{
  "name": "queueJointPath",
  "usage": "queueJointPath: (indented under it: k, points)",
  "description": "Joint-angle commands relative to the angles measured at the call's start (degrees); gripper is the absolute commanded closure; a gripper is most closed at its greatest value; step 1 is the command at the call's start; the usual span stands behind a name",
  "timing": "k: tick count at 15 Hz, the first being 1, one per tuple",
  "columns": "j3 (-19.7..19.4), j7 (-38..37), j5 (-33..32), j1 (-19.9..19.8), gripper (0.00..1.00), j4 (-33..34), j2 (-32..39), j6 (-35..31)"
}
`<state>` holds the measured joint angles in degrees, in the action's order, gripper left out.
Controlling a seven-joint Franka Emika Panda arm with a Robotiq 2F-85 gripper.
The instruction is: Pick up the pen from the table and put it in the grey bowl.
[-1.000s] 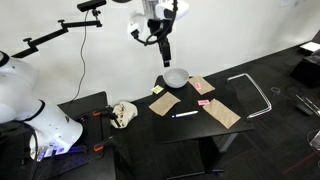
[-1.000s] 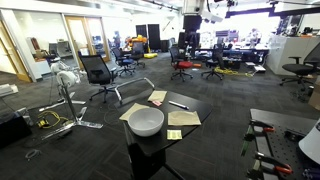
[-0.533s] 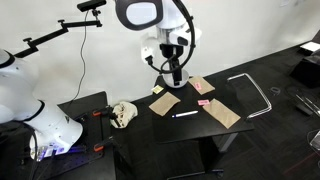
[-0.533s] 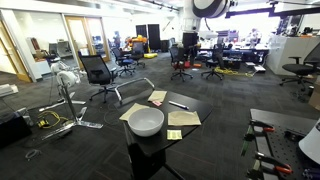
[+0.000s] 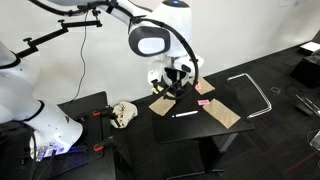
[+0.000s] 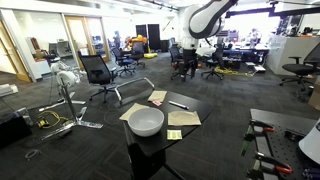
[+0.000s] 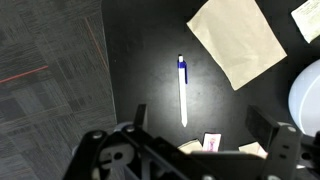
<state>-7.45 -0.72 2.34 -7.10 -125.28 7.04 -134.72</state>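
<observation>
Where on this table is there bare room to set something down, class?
Bare tabletop lies between the pen and the table edge by the carpet. Beyond the pen it is crowded: brown paper, grey bowl, pink card.

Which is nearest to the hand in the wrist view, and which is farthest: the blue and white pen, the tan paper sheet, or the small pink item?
1. Small pink item: bottom of the view, between the fingers of the open hand.
2. Blue and white pen: middle of the view, lying on the black table.
3. Tan paper sheet: top right.
</observation>
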Motion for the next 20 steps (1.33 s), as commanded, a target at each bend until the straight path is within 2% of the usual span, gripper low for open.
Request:
queueJointPath:
  k: [1, 6, 14, 20]
  points:
    - [0.12, -0.02, -0.04, -0.13, 0.0, 0.12, 0.03, 0.18]
    - [0.32, 1.16, 0.34, -0.15, 0.0, 0.3, 0.42, -0.26]
    - [0.51, 0.42, -3.04, 0.46, 0.0, 0.81, 6.19, -6.41]
    - [1.11, 3.13, -1.63, -0.61, 0.0, 2.92, 11.45, -9.79]
